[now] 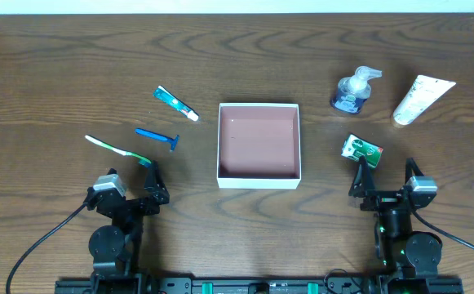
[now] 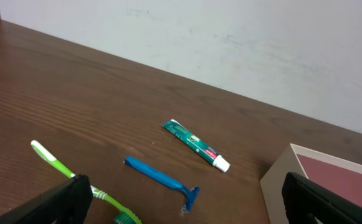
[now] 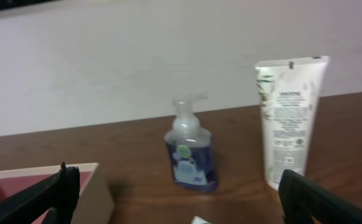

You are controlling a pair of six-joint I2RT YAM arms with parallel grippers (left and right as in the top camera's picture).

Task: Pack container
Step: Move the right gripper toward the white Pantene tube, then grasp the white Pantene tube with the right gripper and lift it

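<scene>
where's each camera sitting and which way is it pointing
Overhead: above the table, looking straight down; left gripper and right gripper show at the bottom.
Left wrist: low, facing the wall over the razor; own fingers frame it.
Right wrist: low, facing the soap bottle; own fingers likewise.
All share the container.

We saw a black left arm [image 1: 116, 229], a black right arm [image 1: 401, 233], grey wrist blocks [image 1: 106, 186], looping black cables [image 1: 45, 241], green lights [image 1: 381, 237].
</scene>
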